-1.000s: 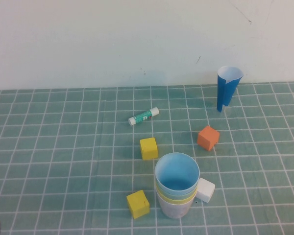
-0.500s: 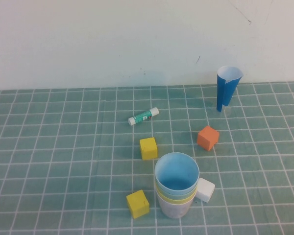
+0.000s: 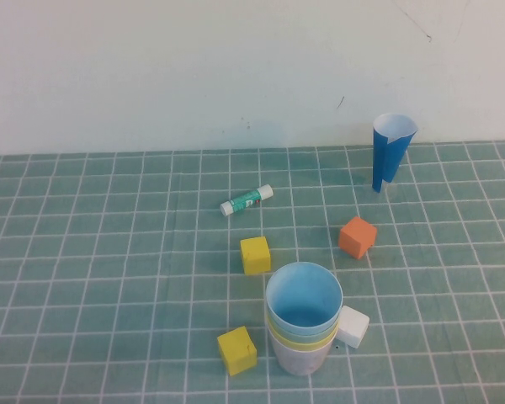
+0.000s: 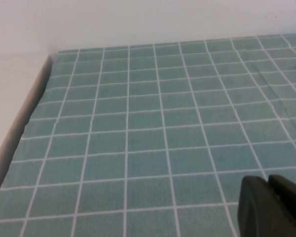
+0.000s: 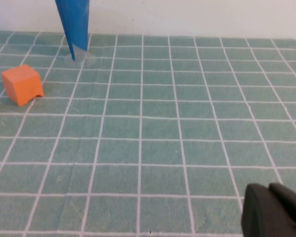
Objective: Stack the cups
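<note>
Light blue is the colour topping the nested cups (image 3: 304, 318): the light blue cup (image 3: 304, 305) is sitting innermost, with a pale green rim and then a yellow rim showing just below it, and a pale, pinkish-white outer cup (image 3: 300, 359) carrying the lot, all standing upright near the front of the green gridded table (image 3: 109, 252). One second ago a dark tip of the left arm was showing at the front-left corner of the high view; it is now gone, and nothing on the table has shifted since. Judgement: the stack is reading as complete and both arms are sitting retracted. Left gripper (image 4: 271, 207) is hanging over bare mat by the table's left edge, jaws pressed together, holding nothing. Right gripper (image 5: 271, 210) is likewise shut and empty, hanging high over the mat on the right side, well apart from the orange cube (image 5: 22, 85) and the dark-blue paper cone (image 5: 73, 27). A white cube (image 3: 353, 326) is touching the stack's right side; two yellow cubes (image 3: 255, 254) and a glue stick (image 3: 247, 200) are lying undisturbed.
</note>
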`<state>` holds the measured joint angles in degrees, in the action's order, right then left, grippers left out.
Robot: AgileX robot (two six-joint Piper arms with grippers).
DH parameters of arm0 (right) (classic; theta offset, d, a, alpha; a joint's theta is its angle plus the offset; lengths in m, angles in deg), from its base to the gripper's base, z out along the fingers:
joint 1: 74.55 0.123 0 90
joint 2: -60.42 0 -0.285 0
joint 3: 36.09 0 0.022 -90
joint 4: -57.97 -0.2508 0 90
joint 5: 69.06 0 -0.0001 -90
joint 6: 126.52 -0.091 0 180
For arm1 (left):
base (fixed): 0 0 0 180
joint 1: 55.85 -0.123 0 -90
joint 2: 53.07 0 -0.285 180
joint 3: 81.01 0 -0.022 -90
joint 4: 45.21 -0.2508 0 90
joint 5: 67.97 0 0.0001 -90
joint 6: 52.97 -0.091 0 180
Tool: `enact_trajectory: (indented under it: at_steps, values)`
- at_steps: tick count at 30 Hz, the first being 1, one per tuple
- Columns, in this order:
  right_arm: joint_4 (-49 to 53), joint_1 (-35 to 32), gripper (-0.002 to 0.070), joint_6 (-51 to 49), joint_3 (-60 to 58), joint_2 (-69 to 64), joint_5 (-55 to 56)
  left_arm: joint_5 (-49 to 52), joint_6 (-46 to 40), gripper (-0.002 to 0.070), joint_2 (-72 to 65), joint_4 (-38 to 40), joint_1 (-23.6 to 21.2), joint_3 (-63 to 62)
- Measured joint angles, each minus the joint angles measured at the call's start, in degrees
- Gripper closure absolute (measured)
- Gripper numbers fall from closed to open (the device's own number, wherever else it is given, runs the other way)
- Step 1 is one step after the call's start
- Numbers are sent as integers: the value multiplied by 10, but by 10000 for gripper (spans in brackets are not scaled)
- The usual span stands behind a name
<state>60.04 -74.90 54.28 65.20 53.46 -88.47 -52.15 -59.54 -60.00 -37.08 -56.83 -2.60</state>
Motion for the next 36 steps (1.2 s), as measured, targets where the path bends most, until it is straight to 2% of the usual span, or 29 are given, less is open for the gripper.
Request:
enact_trajectory:
  at_steps: [9,16,36]
  values:
    - [1,0,679,0,0,0,0,15,-21,677,0,-4,0,-1]
    - [1,0,679,0,0,0,-1,15,-19,677,0,-44,0,-1]
    - [3,0,679,0,0,0,-1,15,-19,677,0,-47,0,-1]
